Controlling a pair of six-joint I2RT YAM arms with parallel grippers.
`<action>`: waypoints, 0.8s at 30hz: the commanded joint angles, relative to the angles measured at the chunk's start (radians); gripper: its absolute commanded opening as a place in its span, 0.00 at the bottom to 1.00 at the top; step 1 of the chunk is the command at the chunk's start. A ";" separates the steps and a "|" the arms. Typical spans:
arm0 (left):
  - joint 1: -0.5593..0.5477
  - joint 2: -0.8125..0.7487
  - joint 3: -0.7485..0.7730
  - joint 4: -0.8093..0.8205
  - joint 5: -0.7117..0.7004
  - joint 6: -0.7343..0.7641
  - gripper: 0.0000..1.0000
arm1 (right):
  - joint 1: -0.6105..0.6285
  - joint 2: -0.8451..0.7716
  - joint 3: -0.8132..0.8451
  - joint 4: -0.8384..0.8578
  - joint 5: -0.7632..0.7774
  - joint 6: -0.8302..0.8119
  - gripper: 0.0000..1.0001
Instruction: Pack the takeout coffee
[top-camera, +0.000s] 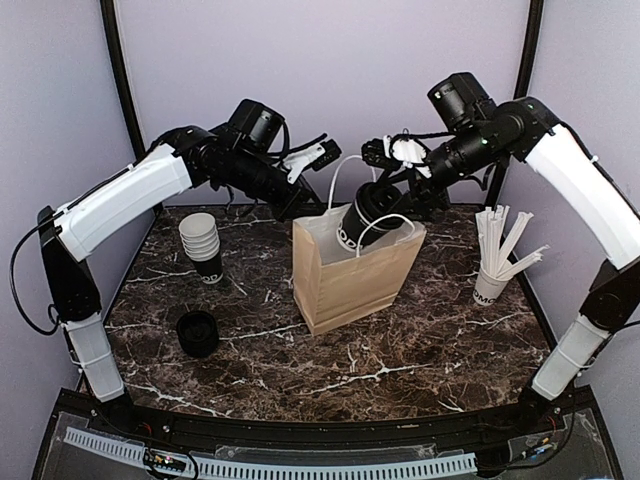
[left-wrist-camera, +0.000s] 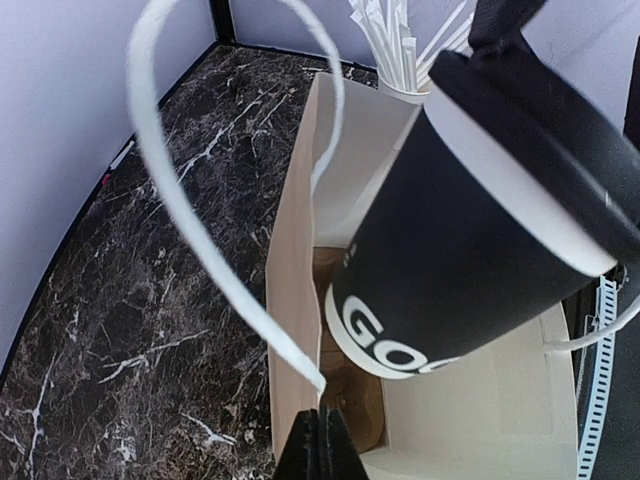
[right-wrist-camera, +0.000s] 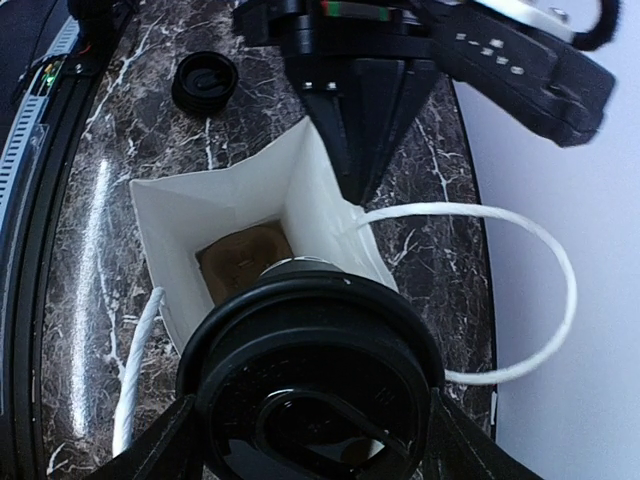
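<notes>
The takeout coffee hangs in the air right over the mouth of the brown paper bag, which stands upright in the middle of the desk. The right claw has it, one finger pressed to each side of the cup just under the black lid. The cup's long axis is tilted rather than plumb: the base points down and toward the left arm, at about rim level of the bag, and the lid leans back up toward the right arm. So the way in is down along that slant, and I'd judge the cup wants righting as it sinks or it will catch the wall. The left claw is pressed together on the bag's far rim, pinching the paper and holding the mouth wide; a white cord handle loops up beside it. Inside, the bag has white walls and a brown cardboard cup holder at the bottom. Off to the left stand a stack of lidless cups and a loose black lid. At the right is a white cup of stirrers, well apart from the bag.
</notes>
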 joint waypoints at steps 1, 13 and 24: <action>-0.028 -0.069 0.007 0.029 0.008 0.055 0.00 | 0.048 -0.051 -0.027 -0.023 0.029 -0.022 0.39; -0.129 -0.093 0.017 0.017 -0.021 -0.017 0.00 | 0.198 -0.159 -0.192 -0.036 0.177 0.009 0.39; -0.203 -0.149 -0.078 0.082 0.033 -0.200 0.00 | 0.401 -0.364 -0.565 0.165 0.527 0.059 0.38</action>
